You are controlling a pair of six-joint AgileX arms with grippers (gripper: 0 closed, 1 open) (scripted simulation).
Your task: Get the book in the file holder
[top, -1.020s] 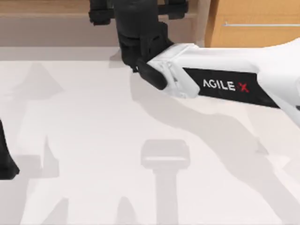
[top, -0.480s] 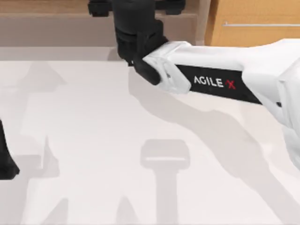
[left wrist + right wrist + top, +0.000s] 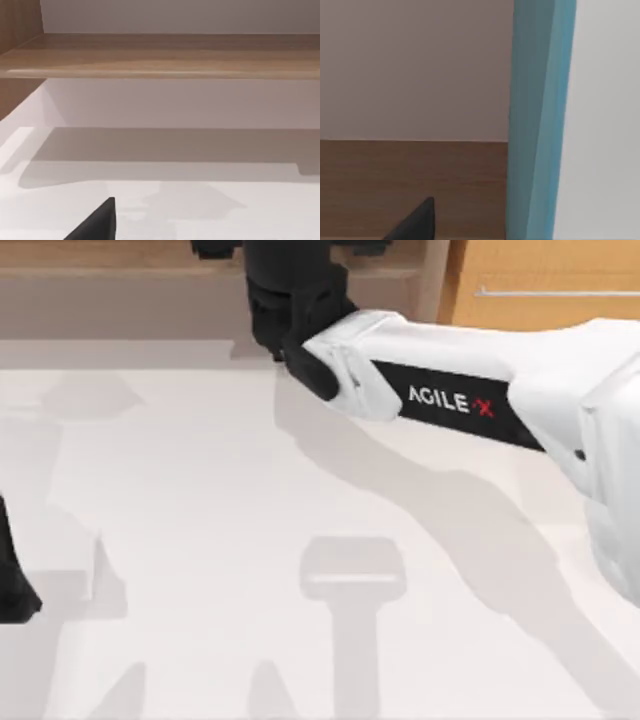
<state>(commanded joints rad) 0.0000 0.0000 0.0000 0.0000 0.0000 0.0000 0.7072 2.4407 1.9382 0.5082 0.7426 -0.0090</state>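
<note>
A white table [image 3: 200, 540] filled most of the top view, crossed by soft grey shadows, one of them a T-shaped patch in the lower centre of the frame. Along the upper edge ran a wooden cabinet [image 3: 540, 290], its door panel in the upper right bearing a thin horizontal silver handle [image 3: 555, 292]. In the left wrist view a wooden shelf [image 3: 160, 55] spanned the upper part of the frame, above a pale recess.

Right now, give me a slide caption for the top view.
Right arm stretched across the white table, its claw at the wooden cabinet's open shelf.
</note>
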